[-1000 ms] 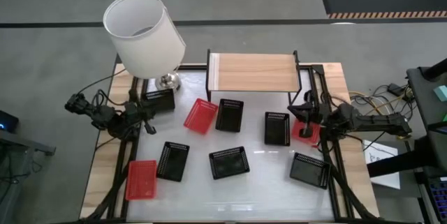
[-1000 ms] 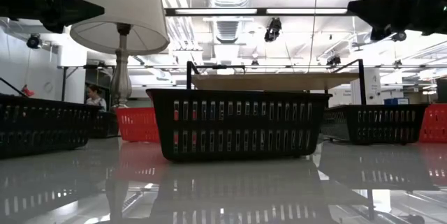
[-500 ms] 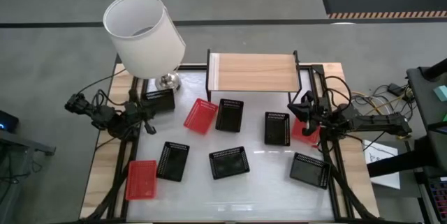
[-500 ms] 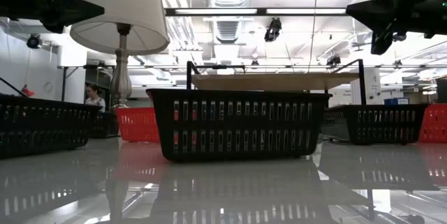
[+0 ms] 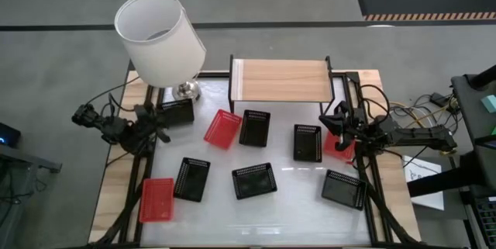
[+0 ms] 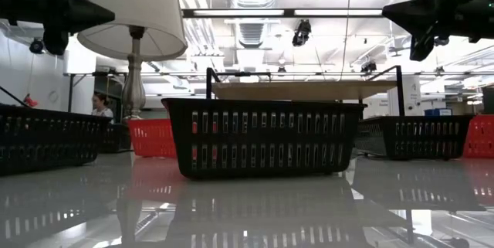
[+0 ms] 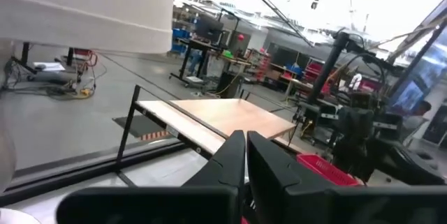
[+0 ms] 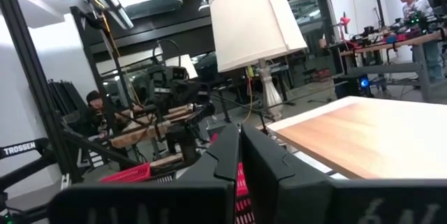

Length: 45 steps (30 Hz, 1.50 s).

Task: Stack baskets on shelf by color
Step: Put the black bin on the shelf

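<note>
Seen from straight above: a white-topped table (image 5: 263,210) with pale wood edges, carrying a low light-wood shelf on thin black metal legs (image 5: 279,80) at the far middle, its board bare. In front of it, scattered and unstacked, small perforated plastic baskets: six black, such as one just before the shelf (image 5: 254,127) and one nearer the front (image 5: 254,181), plus three red, one tilted beside the shelf's left end (image 5: 222,129), one at the front left corner (image 5: 157,199), one at the right edge (image 5: 339,145). At the far left corner, a lamp with a tall white drum shade on a silver base (image 5: 160,38).

Left gripper (image 5: 164,129) raised near the lamp, fingers pressed together, holding nothing. Right gripper (image 5: 335,119) raised over the right-edge red basket, beside the shelf's right end, fingers likewise closed and empty.

From table height: a black basket front and centre, shelf behind it, a person far back at left.
</note>
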### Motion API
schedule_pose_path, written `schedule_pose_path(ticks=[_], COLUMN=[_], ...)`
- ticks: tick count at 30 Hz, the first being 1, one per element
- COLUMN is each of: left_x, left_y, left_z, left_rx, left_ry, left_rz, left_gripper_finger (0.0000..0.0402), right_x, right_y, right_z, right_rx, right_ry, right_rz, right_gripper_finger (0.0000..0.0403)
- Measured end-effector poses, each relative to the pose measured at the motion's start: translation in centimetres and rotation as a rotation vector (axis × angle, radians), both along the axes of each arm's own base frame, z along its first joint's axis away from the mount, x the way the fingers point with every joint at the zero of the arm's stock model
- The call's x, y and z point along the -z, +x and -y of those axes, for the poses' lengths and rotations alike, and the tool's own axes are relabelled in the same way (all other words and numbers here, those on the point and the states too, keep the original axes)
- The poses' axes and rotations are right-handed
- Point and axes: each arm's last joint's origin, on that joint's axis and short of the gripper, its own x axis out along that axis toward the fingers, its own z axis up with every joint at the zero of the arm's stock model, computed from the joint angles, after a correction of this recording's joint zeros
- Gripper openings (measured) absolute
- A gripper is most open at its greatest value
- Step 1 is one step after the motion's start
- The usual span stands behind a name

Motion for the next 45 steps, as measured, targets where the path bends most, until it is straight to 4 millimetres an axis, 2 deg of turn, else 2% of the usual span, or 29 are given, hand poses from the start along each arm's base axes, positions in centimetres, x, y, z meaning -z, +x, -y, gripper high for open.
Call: schedule_pose_path(ticks=[5, 10, 13, 16, 24, 29, 36, 41, 45], left_x=[-0.2, 0.6, 1.2, 0.9, -1.0, -2.2, -4.0, -6.6, -8.4], left_y=[0.0, 0.4, 0.7, 1.0, 1.9, 2.8, 4.0, 4.8, 6.1], left_z=[0.0, 0.3, 0.5, 0.7, 1.5, 2.0, 2.6, 3.1, 3.9], left_rx=[0.018, 0.064, 0.086, 0.121, 0.217, 0.219, 0.195, 0.211, 0.222], left_ry=[-0.034, -0.082, -0.073, -0.032, 0.149, 0.232, 0.333, 0.407, 0.488], left_rz=[0.043, 0.062, 0.053, 0.081, 0.156, 0.169, 0.173, 0.192, 0.171], left_gripper_finger=[0.0, 0.0, 0.0, 0.0, 0.0, 0.0, 0.0, 0.0, 0.0], right_x=[0.0, 0.1, 0.1, 0.1, 0.0, -0.2, -1.7, -2.1, -2.2], right_y=[0.0, 0.0, 0.0, 0.0, 0.0, 0.0, -0.3, 0.1, 0.6], right_z=[0.0, 0.0, 0.0, 0.0, 0.0, 0.0, 0.0, -0.1, -0.1], right_rx=[0.0, -0.001, -0.005, -0.01, -0.003, 0.002, 0.021, 0.019, 0.014], right_ry=[0.0, 0.0, 0.013, 0.033, 0.003, -0.009, -0.068, -0.111, -0.147], right_rz=[-0.005, -0.006, -0.004, 0.0, -0.003, 0.018, 0.168, 0.194, 0.201], right_gripper_finger=[0.0009, 0.0009, 0.0009, 0.0009, 0.0009, 0.0009, 0.0009, 0.0009, 0.0009])
